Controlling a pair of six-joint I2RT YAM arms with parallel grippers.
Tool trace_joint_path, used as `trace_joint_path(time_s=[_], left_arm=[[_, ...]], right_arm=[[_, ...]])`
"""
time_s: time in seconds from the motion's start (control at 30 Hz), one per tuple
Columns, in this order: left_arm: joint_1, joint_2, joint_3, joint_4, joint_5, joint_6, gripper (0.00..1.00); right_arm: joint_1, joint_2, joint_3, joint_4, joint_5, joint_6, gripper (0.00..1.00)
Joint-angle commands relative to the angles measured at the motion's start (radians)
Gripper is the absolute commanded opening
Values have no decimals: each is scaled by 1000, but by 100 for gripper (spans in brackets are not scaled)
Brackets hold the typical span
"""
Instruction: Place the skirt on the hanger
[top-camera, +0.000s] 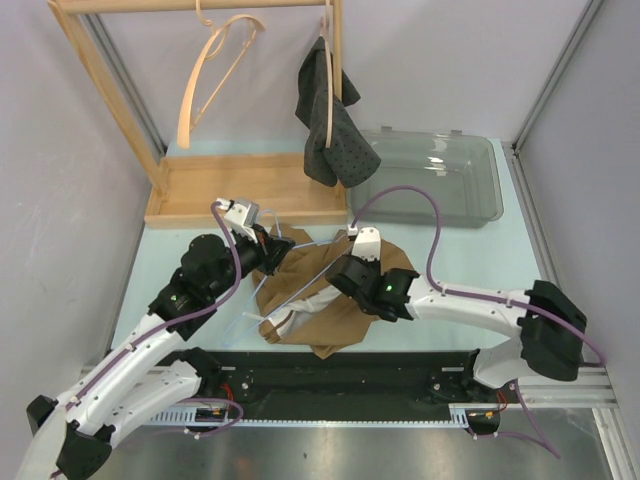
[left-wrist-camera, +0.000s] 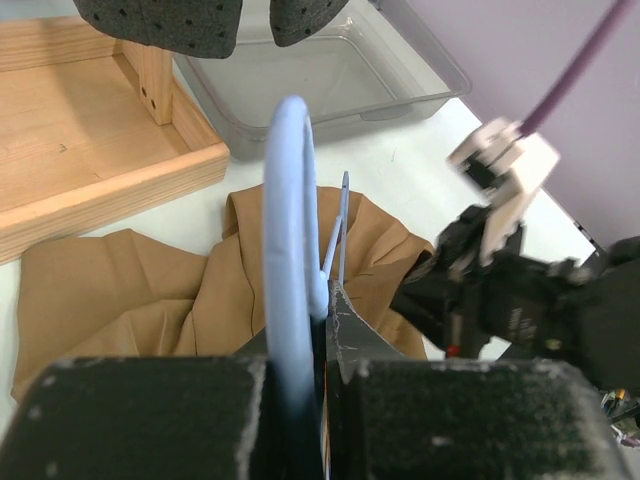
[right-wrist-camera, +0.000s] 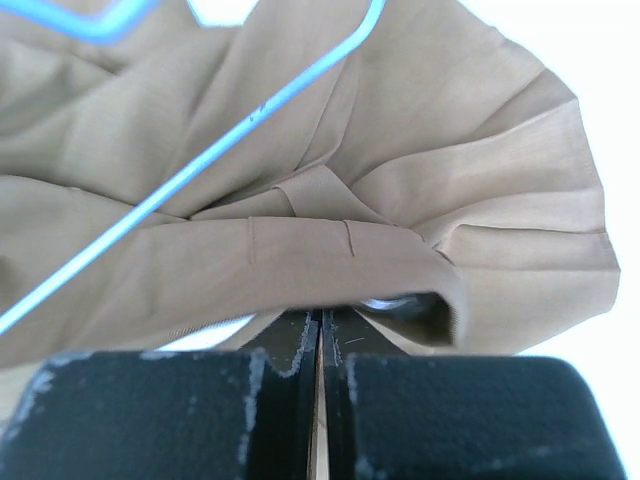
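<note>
Left gripper (left-wrist-camera: 322, 318): jaws narrow, clamped on the pale blue hanger (left-wrist-camera: 290, 200). The thick loop of it stands up out of the jaws, and a thin wire part runs on over the cloth.

Right gripper (right-wrist-camera: 320, 322): jaws pressed together, pinching a folded edge of the skirt (top-camera: 345, 305). In the right wrist view the cloth rolls over the fingertips and fans away in pleats.

Skirt: tan, crumpled, mid-table toward the near edge, just in front of the wooden rack (top-camera: 240, 190). It lies between the two grippers. The left one is at its far-left side and the right one sits on top of it, near its middle.

Hanger wire crosses the skirt's upper surface on a slant. Whether any part is threaded inside the cloth, cannot tell.

Behind: clear bin (top-camera: 440, 180) at the far right of the table, and a dark garment (top-camera: 335, 130) hanging from the rack.
</note>
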Motion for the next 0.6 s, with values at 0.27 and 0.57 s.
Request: trace_joint_path(time_s=[0.27,0.57], left_arm=[[-6,-7,30,38,-2,11,0],[-8,-39,3,93,156,45,0]], right_arm=[[-8,-158,31,-131,19,54,0],[-79,-238,17,-169,-30,62,0]])
